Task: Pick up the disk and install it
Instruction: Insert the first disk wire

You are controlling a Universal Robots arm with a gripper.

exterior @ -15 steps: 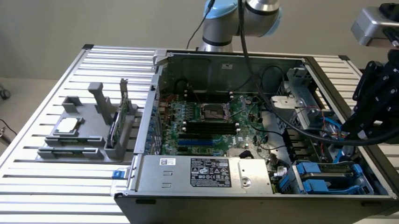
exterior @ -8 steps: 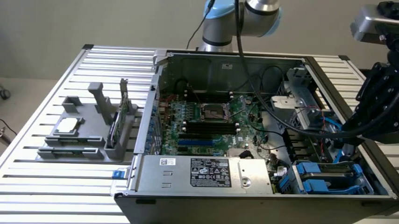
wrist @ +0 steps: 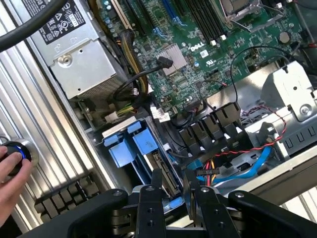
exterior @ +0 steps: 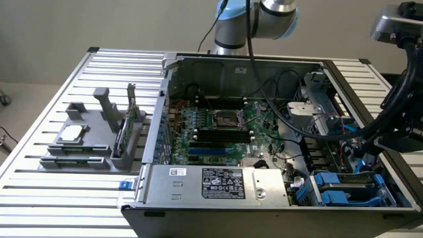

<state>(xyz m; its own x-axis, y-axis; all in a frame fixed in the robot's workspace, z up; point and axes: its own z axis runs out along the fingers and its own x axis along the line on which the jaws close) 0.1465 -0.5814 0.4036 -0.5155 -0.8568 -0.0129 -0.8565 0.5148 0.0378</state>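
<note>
Over the drive bay in a corner of the opened computer case, we see the black two-fingered gripper [wrist: 176,181] with its jaws about half apart, closed on the disk [wrist: 167,172]: a thin silver-grey metal hard drive in a blue plastic carrier, standing on edge; one black finger [wrist: 151,201] lies against each flat side, and blue plastic shows in the gap between them; how deep the disk sits in the bay we cannot tell. Just beside it stands an empty blue plastic bracket [wrist: 131,144]; on its other side run black ribbed ducts [wrist: 213,129], with red and yellow wires [wrist: 210,166] and a blue cable [wrist: 247,166] near them. Further out lies the green motherboard [wrist: 198,54], and next to it the silver box-shaped power supply [wrist: 81,59] with its printed label. In the exterior view the grey-and-blue robot arm [exterior: 258,20] rises behind the grey metal case [exterior: 198,59], which stands on a slatted metal table [exterior: 66,198]; towards the exterior view's left, well apart from the case, sits a grey plastic parts holder [exterior: 86,148]. In the wrist view a person's hand [wrist: 7,173] rests on a round button with a blue ring [wrist: 17,150] on the table.
</note>
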